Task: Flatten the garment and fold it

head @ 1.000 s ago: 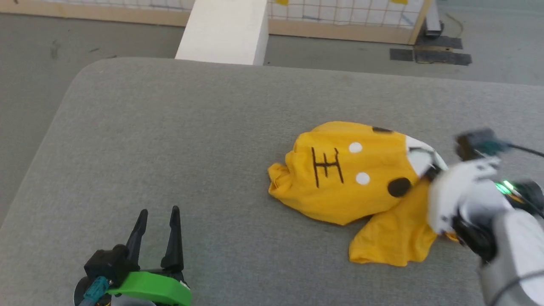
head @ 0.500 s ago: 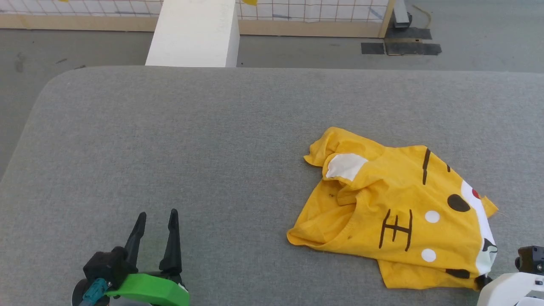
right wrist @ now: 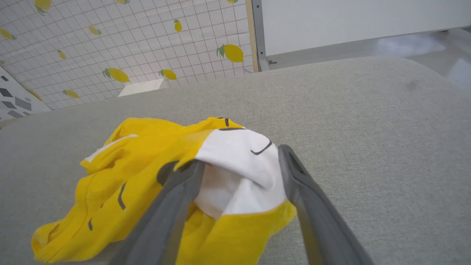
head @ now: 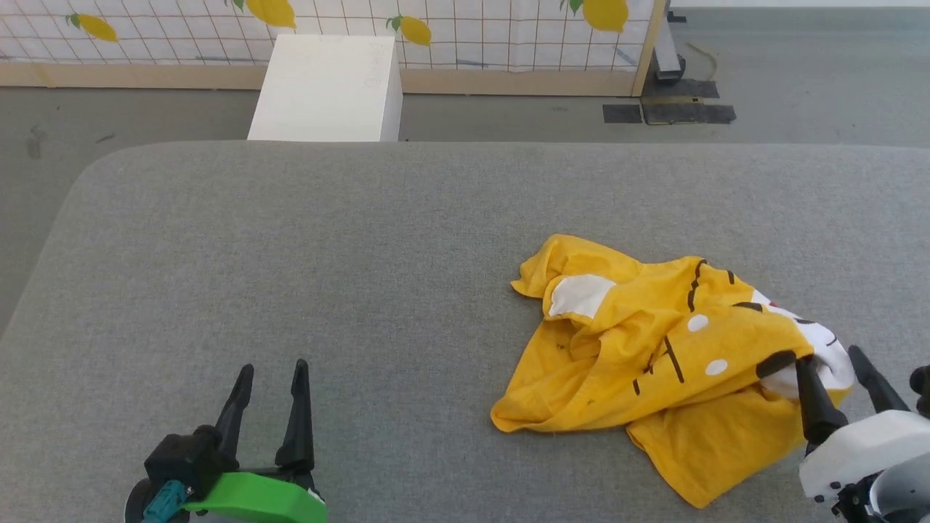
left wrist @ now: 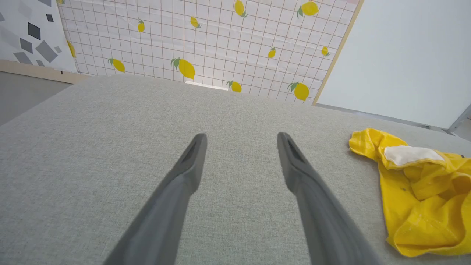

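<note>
The garment (head: pixel 654 363), a bright yellow T-shirt with white patches, black stripes and white dots, lies crumpled on the right half of the grey table (head: pixel 290 240). My right gripper (head: pixel 827 357) stands open at the shirt's right edge. In the right wrist view a bunched white fold of the garment (right wrist: pixel 140 176) sits between the spread fingers of that gripper (right wrist: pixel 241 156). My left gripper (head: pixel 272 367) is open and holds nothing near the table's front left. In its wrist view this gripper (left wrist: pixel 241 136) hovers over bare cloth, and the garment (left wrist: pixel 423 191) lies off to the right.
A white box (head: pixel 327 87) stands on the floor beyond the table's far edge. Behind it runs a grid wall with lemon prints (head: pixel 472 29). Black mats (head: pixel 668 112) lie on the floor at the back right. The table's left corners are rounded.
The head camera has shifted. My right gripper went from shut to open, letting go of the garment, which now lies bunched at its right side. The left gripper has not moved.
</note>
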